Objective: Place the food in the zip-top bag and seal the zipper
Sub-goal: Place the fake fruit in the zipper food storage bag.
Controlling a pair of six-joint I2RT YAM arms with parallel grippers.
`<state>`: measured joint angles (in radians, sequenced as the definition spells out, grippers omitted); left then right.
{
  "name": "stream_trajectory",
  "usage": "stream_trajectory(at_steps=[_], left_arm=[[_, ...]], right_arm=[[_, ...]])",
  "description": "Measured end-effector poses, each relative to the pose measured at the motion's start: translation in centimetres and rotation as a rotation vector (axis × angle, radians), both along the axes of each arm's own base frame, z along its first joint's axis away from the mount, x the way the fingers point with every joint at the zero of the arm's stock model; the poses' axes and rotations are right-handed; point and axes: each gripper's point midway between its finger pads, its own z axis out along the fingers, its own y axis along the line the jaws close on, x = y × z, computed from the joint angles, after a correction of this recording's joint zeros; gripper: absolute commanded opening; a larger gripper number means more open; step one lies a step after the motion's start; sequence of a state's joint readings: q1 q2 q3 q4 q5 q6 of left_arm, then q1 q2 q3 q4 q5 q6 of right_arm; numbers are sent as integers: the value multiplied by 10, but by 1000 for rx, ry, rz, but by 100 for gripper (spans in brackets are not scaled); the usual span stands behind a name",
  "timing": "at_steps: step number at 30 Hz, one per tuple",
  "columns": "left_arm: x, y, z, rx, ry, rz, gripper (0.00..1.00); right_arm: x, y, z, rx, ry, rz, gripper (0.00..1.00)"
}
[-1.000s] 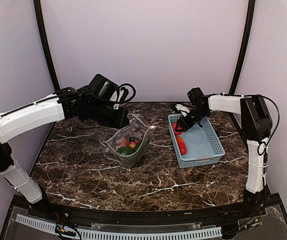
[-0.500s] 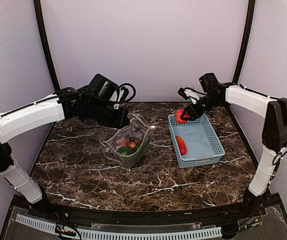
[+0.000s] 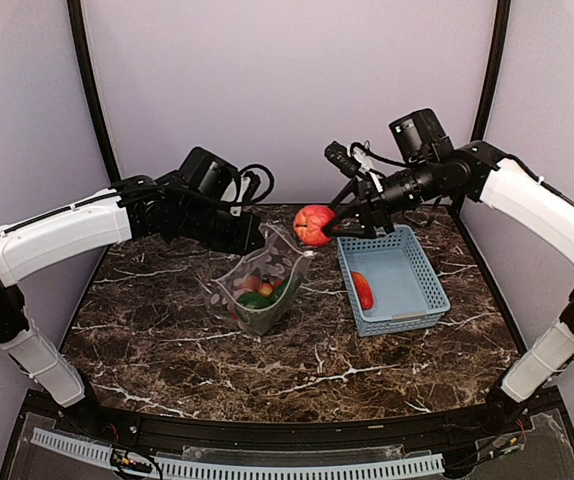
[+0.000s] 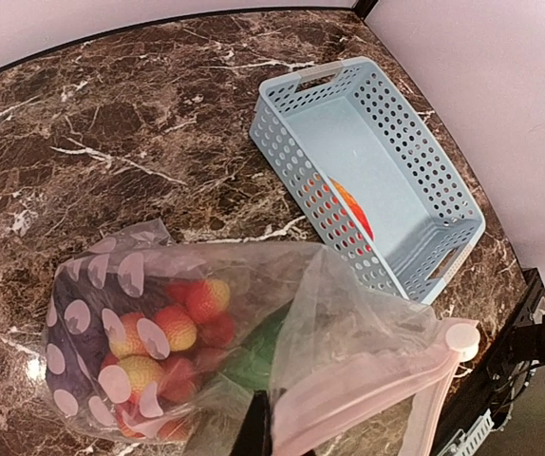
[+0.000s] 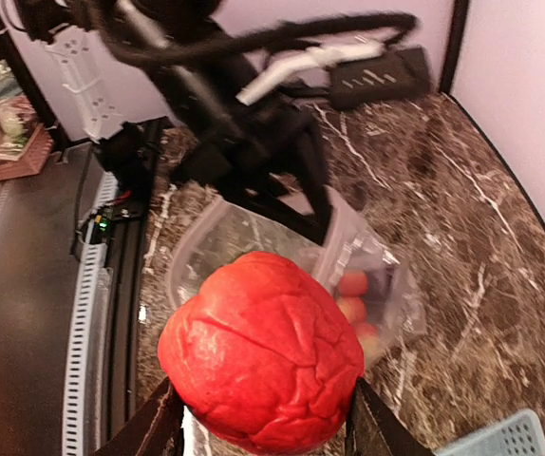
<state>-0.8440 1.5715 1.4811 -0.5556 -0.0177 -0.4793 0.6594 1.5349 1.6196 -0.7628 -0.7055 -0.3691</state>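
Fingers of my left gripper [image 3: 250,238] are pinched shut on the mouth edge of the zip-top bag [image 3: 263,282], propping it open and upright on the marble table [image 3: 167,340]. Red berries [image 4: 173,328] and a green piece [image 4: 258,356] already sit inside. The zipper [image 4: 367,385] hangs unsealed beside my fingertip. To the right, my right gripper [image 3: 339,222] clamps a red tomato [image 3: 313,224] between half-spread fingers. It is held in the air, just beside the bag's far rim and above it. Further right, a red-orange pepper [image 3: 363,290] lies in the light-blue basket [image 3: 429,272]. I judge this the loading step, sealing not yet begun. Next, the tomato must come squarely over the opening, drop low, then be released without knocking the bag from my left grip.
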Motion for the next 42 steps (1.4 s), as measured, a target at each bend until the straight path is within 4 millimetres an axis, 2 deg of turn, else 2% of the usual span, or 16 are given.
stream_trajectory(at_steps=[2, 5, 9, 13, 16, 22, 26, 35, 42], left_arm=[[-1, -3, 1, -15, 4, -8, 1], [-4, -5, 2, -29, 18, -19, 1], [-6, -7, 1, -39, 31, -26, 1], [-7, -8, -1, -47, 41, -28, 1], [-8, -9, -1, -59, 43, -30, 1], [-13, -7, 5, -86, 40, -33, 1], [-13, -7, 3, -88, 47, -30, 1], [-13, -6, 0, -84, 50, -28, 1], [-13, -5, -1, -82, 51, -26, 1]], right_arm=[[-21, 13, 6, 17, 12, 76, 38], [-39, 28, 8, 16, -4, 150, 38], [-59, 49, -8, -25, -10, 228, 38], [-65, 63, -29, -83, -26, 256, 38], [-63, 70, -40, -129, -74, 250, 37], [-54, 81, -60, -237, -204, 193, 54], [-47, 85, -69, -299, -289, 151, 61], [-30, 87, -65, -324, -370, 68, 65], [-29, 85, -61, -320, -377, 50, 66]])
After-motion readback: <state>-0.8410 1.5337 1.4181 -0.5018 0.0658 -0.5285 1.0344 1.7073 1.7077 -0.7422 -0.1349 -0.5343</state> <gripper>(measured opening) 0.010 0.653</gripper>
